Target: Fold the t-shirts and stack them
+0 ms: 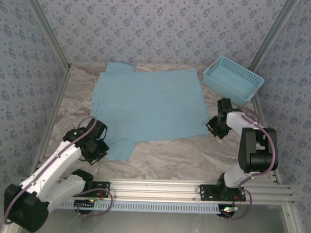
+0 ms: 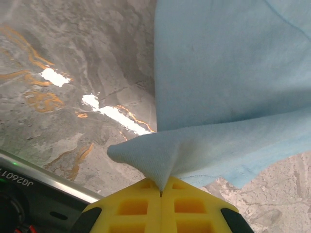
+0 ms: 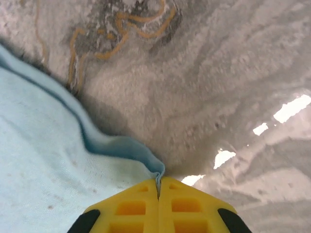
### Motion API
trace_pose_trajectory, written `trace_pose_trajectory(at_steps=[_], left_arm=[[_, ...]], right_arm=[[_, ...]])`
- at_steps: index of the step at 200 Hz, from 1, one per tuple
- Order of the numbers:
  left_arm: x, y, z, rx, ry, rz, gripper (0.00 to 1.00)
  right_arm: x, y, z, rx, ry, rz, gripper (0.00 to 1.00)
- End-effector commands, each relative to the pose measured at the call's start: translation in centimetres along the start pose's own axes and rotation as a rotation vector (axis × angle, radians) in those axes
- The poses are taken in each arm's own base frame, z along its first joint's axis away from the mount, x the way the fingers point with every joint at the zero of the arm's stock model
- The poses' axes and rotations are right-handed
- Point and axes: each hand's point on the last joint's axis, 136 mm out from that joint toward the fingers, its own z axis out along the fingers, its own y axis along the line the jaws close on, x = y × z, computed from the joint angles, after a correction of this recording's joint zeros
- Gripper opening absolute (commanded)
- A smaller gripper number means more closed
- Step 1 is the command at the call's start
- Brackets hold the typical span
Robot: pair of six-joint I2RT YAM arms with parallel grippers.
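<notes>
A light blue t-shirt [image 1: 145,108] lies spread flat, plain side up, across the middle of the marbled table. My left gripper [image 1: 95,147] is at its near left corner, shut on a pinch of the cloth [image 2: 155,158] that rises into the yellow fingers [image 2: 141,206]. My right gripper [image 1: 215,127] is at the shirt's right edge, shut on a fold of the hem [image 3: 146,158] between its yellow fingers [image 3: 184,204]. No print is visible.
A light blue lattice basket [image 1: 233,80] stands at the back right, close behind the right arm. Patterned walls with metal posts enclose the table [image 1: 185,153]. An aluminium rail [image 1: 194,189] runs along the near edge.
</notes>
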Motion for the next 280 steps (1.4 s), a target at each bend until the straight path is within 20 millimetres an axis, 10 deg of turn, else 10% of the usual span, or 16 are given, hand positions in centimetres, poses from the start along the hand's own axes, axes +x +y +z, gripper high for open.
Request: trace_pose_trajectory(at_steps=[1,59,98,177,280], left_arm=[[0.2,1.7,-1.9,-0.024,-0.040,-0.059,0.00],[0.3,0.9,-4.5,0.102,-0.180,0.000,0.00],[-2.5,-3.5,-7.1,0.210,-0.344,0.053,0.00],[-8.1,-12.8,-9.6,0.284,-0.373,0.128,0.00],[-14.4,-14.8,-8.4,0.229,-0.401,0.155,0.00]], right_arm=[[2.0,-2.6,-2.4,0.097,-0.022,-0.035,0.00],[8.5,-8.7,-6.7,0.214,-0.037,-0.097,0.00],[9.3,-8.1,-7.2,0.149,-0.027,-0.096,0.00],[4.4,-2.7,-8.4,0.115,-0.056,-0.161,0.00],[-1.9,3.3,-5.3,0.101,-0.055,-0.182,0.00]])
